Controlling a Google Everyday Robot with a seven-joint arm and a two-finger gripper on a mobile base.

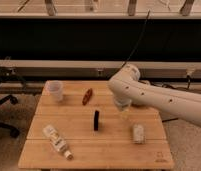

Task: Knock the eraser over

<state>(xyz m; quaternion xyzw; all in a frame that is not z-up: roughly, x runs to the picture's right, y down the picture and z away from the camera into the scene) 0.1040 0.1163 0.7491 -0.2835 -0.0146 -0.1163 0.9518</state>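
Note:
The eraser [96, 120] is a thin black block standing on its edge near the middle of the wooden table [109, 154]. My gripper [125, 114] hangs from the white arm [159, 97], which reaches in from the right. The gripper is just right of the eraser, a short gap away and a little behind it, well above the table. It holds nothing that I can see.
A white cup [55, 90] stands at the back left. A reddish-brown oblong object [87, 96] lies behind the eraser. A white tube [57, 140] lies at the front left. A small white cylinder [138, 133] sits front right of the gripper. An office chair [1, 107] stands left of the table.

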